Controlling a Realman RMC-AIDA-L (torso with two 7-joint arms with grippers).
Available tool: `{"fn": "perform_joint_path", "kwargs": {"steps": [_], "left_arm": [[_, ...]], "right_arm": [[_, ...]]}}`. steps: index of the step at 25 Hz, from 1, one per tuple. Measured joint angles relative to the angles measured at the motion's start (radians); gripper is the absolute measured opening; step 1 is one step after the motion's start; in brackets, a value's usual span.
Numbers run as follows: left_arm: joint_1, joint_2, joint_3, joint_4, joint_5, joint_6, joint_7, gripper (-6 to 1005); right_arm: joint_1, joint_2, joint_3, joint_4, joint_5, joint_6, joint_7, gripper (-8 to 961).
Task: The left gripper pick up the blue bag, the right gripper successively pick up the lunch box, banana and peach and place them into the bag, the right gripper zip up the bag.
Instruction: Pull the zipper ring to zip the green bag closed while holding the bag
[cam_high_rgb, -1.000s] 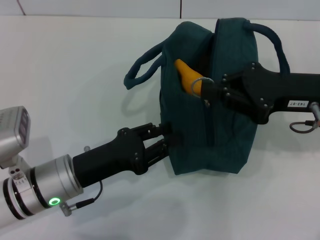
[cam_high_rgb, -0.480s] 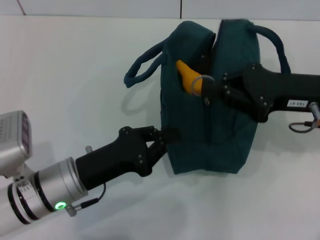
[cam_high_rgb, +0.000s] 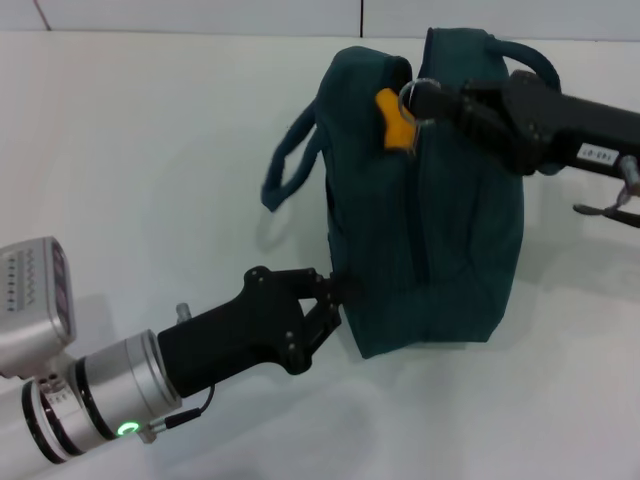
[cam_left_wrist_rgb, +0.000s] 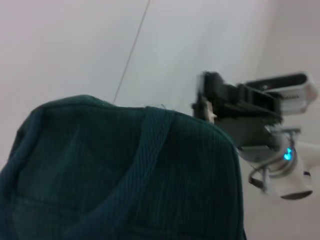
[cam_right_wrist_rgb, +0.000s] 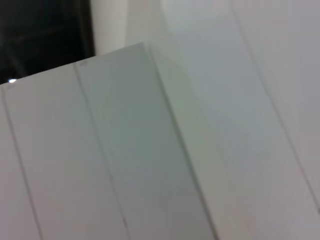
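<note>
Head view: the blue bag (cam_high_rgb: 430, 200) stands on the white table (cam_high_rgb: 130, 150), its zipper seam running from the near end up toward the far end, one loop handle (cam_high_rgb: 290, 165) hanging out to the left and the other (cam_high_rgb: 525, 55) arching at the far right. The left gripper (cam_high_rgb: 335, 295) reaches in from the lower left on its silver, green-lit wrist (cam_high_rgb: 100, 400); its fingers are pressed together on the fabric at the bag's near lower-left corner. The right gripper (cam_high_rgb: 425, 100) enters from the right at the bag's far end, its fingers pinching at the metal ring pull (cam_high_rgb: 412, 97) of the zipper. Just beside that ring, the tip of the banana (cam_high_rgb: 395, 118) pokes out of the remaining gap in the zipper; the rest of it is hidden inside the bag. The seam below the banana looks closed. Left wrist view: the bag's ribbed teal fabric (cam_left_wrist_rgb: 100, 175) fills the lower part of the picture, with a strap band crossing it diagonally; beyond it the right gripper (cam_left_wrist_rgb: 207, 97) shows at the bag's far edge, where its finger state cannot be told. Right wrist view: only pale flat panels (cam_right_wrist_rgb: 175, 150) and a dark corner (cam_right_wrist_rgb: 45, 30) are visible; neither bag nor fingers appear.
</note>
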Motion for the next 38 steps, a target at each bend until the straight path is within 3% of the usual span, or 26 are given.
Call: {"fn": "perform_joint_path", "kwargs": {"steps": [8, 18, 23, 33, 38], "left_arm": [[-0.003, 0.000, 0.066, 0.005, 0.003, -0.001, 0.051, 52], [-0.009, 0.004, 0.075, 0.017, 0.002, 0.010, 0.067, 50], [-0.004, 0.010, 0.133, 0.058, 0.006, 0.049, 0.068, 48], [-0.006, 0.014, 0.120, 0.065, -0.012, 0.104, 0.049, 45], [0.020, 0.017, 0.112, 0.119, -0.089, 0.128, -0.055, 59]], "right_arm": [[0.001, 0.001, 0.004, 0.007, 0.028, 0.051, 0.003, 7], [-0.009, 0.001, 0.009, 0.007, 0.067, 0.121, -0.015, 7], [-0.023, -0.001, 0.011, 0.007, 0.105, 0.169, -0.037, 7], [-0.029, -0.001, -0.022, 0.007, 0.104, 0.169, -0.063, 7], [-0.042, -0.001, -0.035, 0.007, 0.102, 0.147, -0.063, 6]]}}
